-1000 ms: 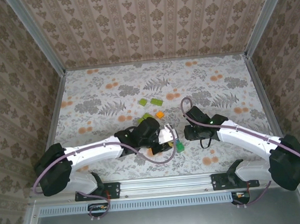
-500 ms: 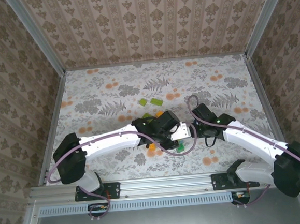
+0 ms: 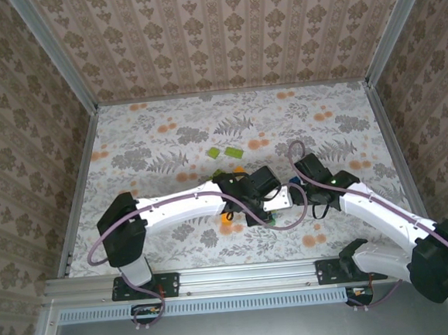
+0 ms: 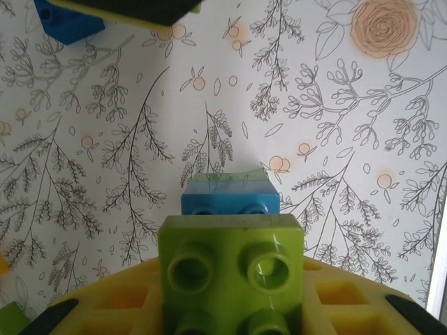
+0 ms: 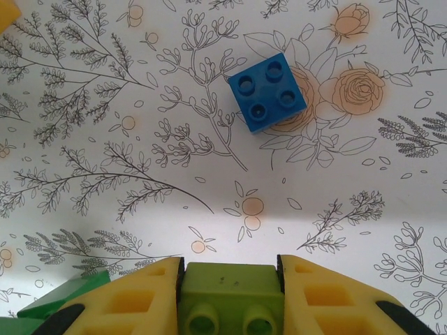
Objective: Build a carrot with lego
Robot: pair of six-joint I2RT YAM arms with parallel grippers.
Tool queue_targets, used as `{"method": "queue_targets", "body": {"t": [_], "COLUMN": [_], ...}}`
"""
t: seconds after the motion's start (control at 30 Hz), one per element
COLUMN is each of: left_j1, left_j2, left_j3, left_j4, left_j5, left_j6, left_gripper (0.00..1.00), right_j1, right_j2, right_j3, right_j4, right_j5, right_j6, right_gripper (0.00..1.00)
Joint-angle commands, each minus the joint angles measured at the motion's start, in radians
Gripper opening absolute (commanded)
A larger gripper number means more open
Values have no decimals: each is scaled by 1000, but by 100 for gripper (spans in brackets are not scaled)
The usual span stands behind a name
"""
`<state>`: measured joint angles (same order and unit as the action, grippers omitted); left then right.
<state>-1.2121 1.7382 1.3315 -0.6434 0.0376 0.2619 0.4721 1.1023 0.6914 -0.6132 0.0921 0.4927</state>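
Gripping glossy studded lime brick [image 4: 230, 265] in left claw [image 4: 230, 296], right claw [image 5: 230, 279] clamping green brick [image 5: 230, 300]

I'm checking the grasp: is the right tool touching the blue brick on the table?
Apart. The right wrist view shows the blue brick lying alone, bare tablecloth between it and the right tool, which clamps a lime brick.

White arms [image 3: 182, 208], black joints [image 3: 121, 236], purple cables [image 3: 92, 241]
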Motion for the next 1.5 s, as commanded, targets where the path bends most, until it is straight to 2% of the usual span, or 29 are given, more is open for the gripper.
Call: {"method": "queue_targets", "body": {"t": [0.0,0.33,1.47], "left_j1": [-6,-7,-19], "left_j2": [19,89,108], "left_j3": [55,130,58], "left_j4": [-34,-67,-50], "left_j5": [-20,-12,10], "left_j6": [-32,-73,-147], "left_gripper": [31,31,32], "right_j1": [-10,-12,-23], "right_j2": [-25,-29,-38], "right_j3": [-12,-16,-16], "right_j4": [-19,-13,-16], "right_j5": [-25,-38,-27], "right_j6": [-17,-20,-20], "right_gripper": [25,25,25]}}
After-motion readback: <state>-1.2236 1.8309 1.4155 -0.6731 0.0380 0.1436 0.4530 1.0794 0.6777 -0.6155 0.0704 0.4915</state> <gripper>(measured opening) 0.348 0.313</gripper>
